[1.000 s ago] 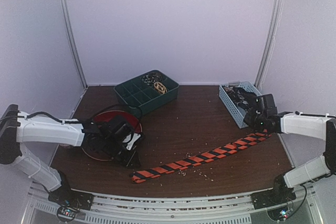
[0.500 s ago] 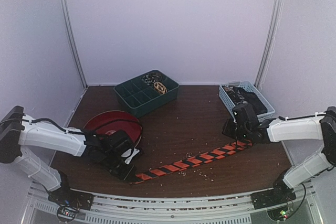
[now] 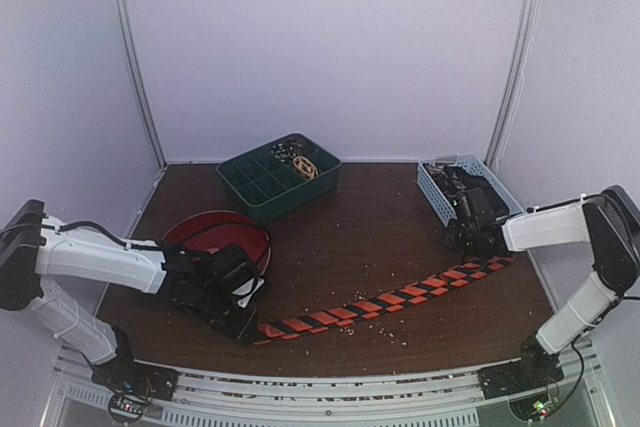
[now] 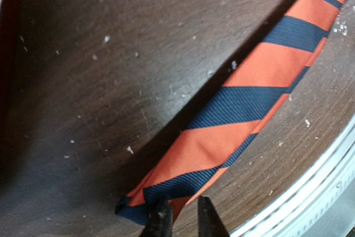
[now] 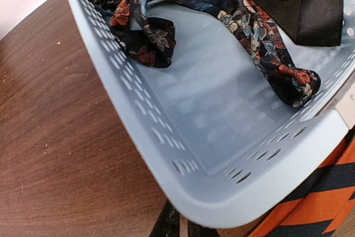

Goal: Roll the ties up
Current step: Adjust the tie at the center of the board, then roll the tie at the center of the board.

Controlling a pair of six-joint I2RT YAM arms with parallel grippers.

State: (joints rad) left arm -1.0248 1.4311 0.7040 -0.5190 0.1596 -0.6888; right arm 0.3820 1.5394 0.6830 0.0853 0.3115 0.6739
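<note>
An orange-and-navy striped tie [image 3: 380,302] lies flat across the front of the table, also seen in the left wrist view as a striped band [image 4: 244,104]. My left gripper [image 3: 245,319] sits at its left end, which is folded over; the fingertips [image 4: 161,223] stand a narrow gap apart over that end, left gripper [image 4: 183,221] open. My right gripper [image 3: 468,239] hovers at the near corner of a pale blue basket [image 3: 432,197], above the tie's right end [image 5: 316,203]. Its jaws are shut, right gripper [image 5: 183,228] mostly hidden under the basket wall [image 5: 166,131].
The basket holds a dark floral tie [image 5: 249,26] and a black tie [image 5: 299,4]. A green compartment tray [image 3: 270,192] stands at the back middle. A red plate [image 3: 195,232] lies behind my left arm. Pale crumbs dot the tabletop.
The right arm shifted a little forward and left by the tie's right end, then back to the basket's corner. The left gripper came forward onto the tie's left end, closed, and its jaws have parted slightly.
</note>
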